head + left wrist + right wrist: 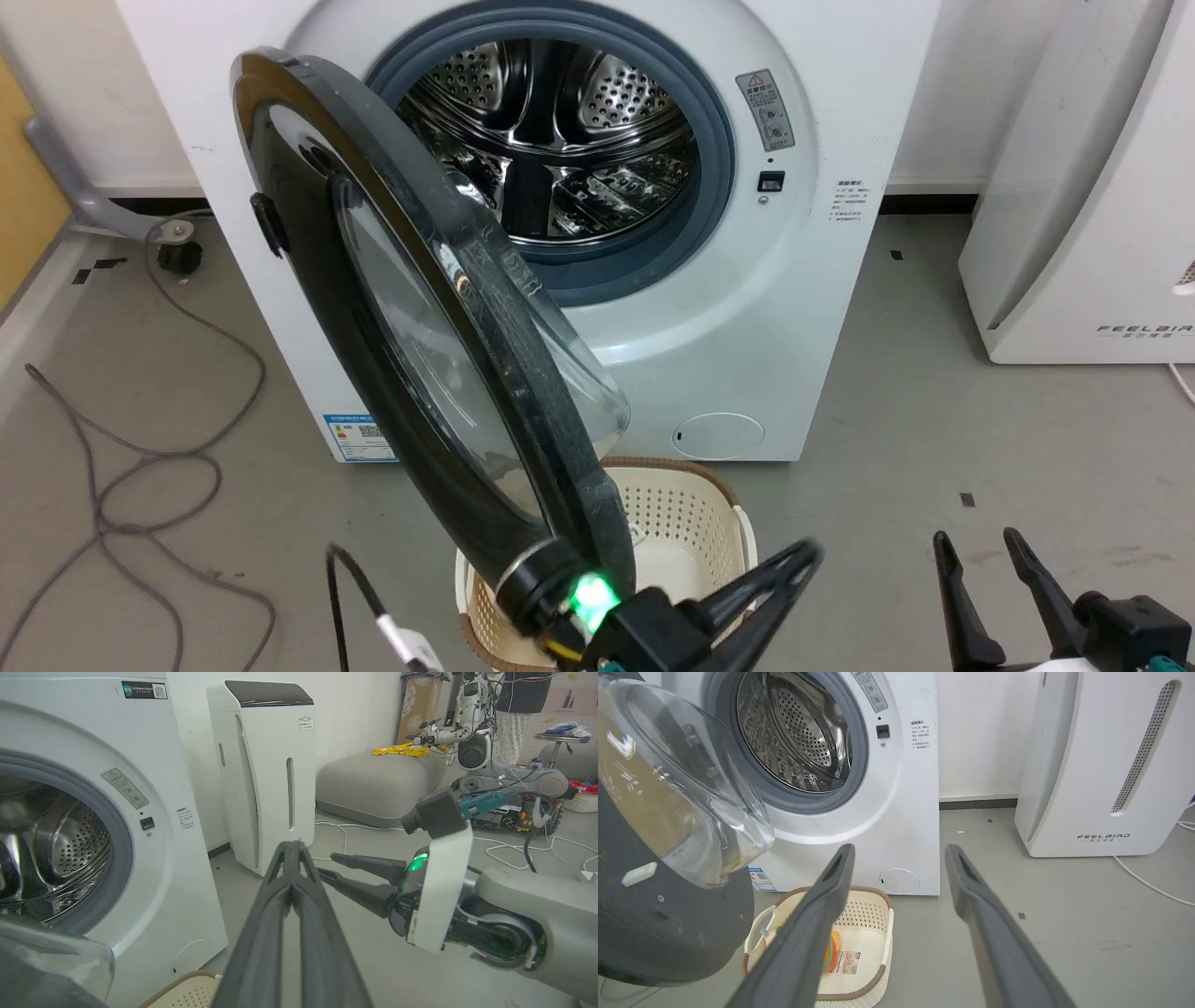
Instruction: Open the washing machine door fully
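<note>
Basket, appliance, cable.
Cream perforated basket sits near on the grey floor; white appliance stands at right; grey cable loops at left.

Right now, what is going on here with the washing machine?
A robot is working at the washing machine door, which stands about halfway open, showing the steel drum. The left gripper is shut on nothing, its wrist beside the door's lower edge; contact is unclear. The right gripper hangs open, apart from the door. A cream laundry basket sits on the floor below.
</note>
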Motion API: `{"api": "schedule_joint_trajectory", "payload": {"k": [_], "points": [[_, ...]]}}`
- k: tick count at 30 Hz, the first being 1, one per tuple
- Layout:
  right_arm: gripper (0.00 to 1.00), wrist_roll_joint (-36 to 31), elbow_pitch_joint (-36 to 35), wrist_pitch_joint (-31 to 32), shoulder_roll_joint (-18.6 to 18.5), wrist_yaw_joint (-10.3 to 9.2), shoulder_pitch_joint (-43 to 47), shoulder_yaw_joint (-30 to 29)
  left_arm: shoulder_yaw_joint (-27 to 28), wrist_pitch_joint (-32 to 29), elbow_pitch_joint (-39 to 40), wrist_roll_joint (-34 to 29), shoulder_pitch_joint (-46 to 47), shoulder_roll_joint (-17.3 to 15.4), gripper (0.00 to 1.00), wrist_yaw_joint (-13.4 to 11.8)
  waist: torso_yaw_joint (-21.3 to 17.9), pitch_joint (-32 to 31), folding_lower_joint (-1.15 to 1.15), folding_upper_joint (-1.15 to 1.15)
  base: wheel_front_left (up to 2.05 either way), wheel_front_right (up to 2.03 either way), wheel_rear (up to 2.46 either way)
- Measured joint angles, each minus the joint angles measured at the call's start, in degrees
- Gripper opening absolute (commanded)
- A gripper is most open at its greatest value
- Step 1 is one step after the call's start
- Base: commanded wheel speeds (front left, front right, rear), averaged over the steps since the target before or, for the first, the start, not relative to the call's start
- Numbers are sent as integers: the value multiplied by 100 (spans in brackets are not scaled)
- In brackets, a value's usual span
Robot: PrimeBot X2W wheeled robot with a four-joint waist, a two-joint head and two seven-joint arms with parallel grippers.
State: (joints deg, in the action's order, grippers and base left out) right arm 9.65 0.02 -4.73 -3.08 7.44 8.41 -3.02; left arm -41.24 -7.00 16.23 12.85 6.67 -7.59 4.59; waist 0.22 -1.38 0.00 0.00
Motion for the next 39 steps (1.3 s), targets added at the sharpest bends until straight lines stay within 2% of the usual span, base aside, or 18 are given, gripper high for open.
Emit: {"api": "schedule_joint_trajectory", "payload": {"k": [6,14,21,29,39], "points": [[100,0,37,0,0,0,0,-2,68,-46,-623,27,-177,-113,0,-151,-10,7,0,0,0,0,0],[100,0,93,1,0,0,-3,34,387,437,-1685,-7,287,171,0,-471,-36,25,0,0,0,0,0],[100,40,203,-1,0,0,-3,70,638,769,-2145,146,482,312,0,-703,-55,24,0,0,0,0,0],[100,96,377,-40,0,0,-6,149,675,816,-2106,144,373,254,0,-872,-31,-4,0,0,0,0,0],[100,153,605,-70,1,0,-15,216,856,792,-1433,186,-420,-155,0,-1249,-15,-50,0,0,0,0,0]]}}
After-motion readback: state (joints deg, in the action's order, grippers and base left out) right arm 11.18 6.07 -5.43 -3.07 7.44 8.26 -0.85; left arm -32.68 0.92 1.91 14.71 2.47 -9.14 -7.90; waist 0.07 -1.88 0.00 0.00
